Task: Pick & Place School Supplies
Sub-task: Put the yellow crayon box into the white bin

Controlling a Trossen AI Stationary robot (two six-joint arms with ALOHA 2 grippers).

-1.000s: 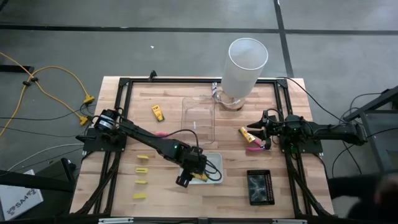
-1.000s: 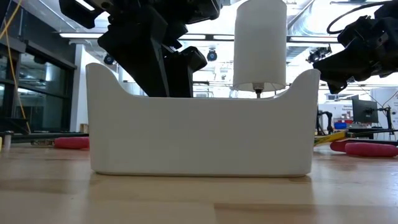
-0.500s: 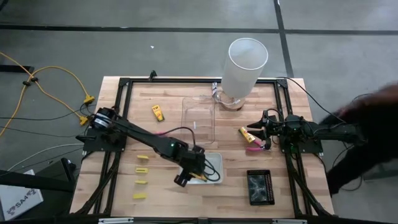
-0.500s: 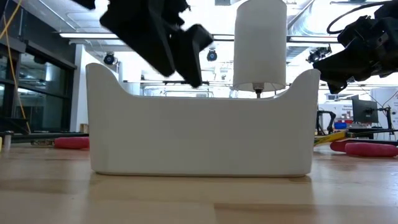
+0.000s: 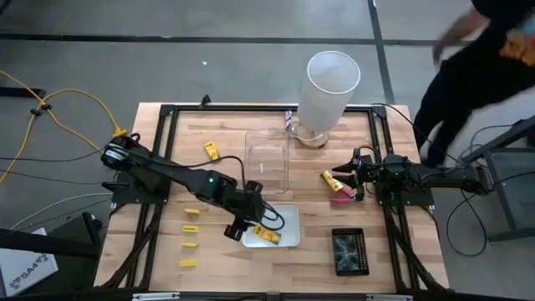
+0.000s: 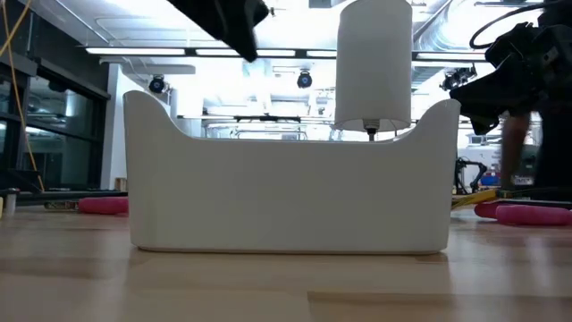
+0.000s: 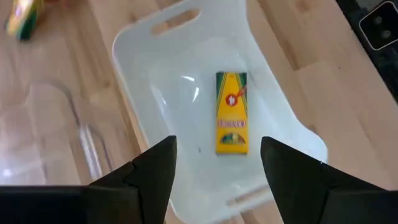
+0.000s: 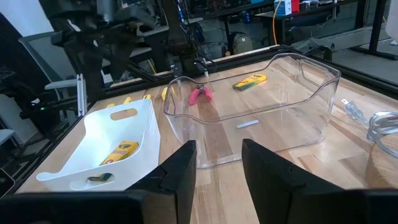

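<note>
Left gripper (image 7: 214, 180) hung above the white plastic tray (image 7: 143, 56) near the table's front edge, fingers spread, holding nothing. Yellow crayon packet (image 7: 231, 112) lay flat inside. Best to lift clear before heading for the next yellow block (image 5: 193, 212). Right gripper (image 8: 217, 171) waited, empty, fingers apart.

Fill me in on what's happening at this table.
The robot is sorting school supplies into trays. The left gripper is open and empty above the white tray, where a yellow packet now lies. The right gripper waits open near another packet and pink pliers. More supplies remain on the table, and a person passes behind.
</note>
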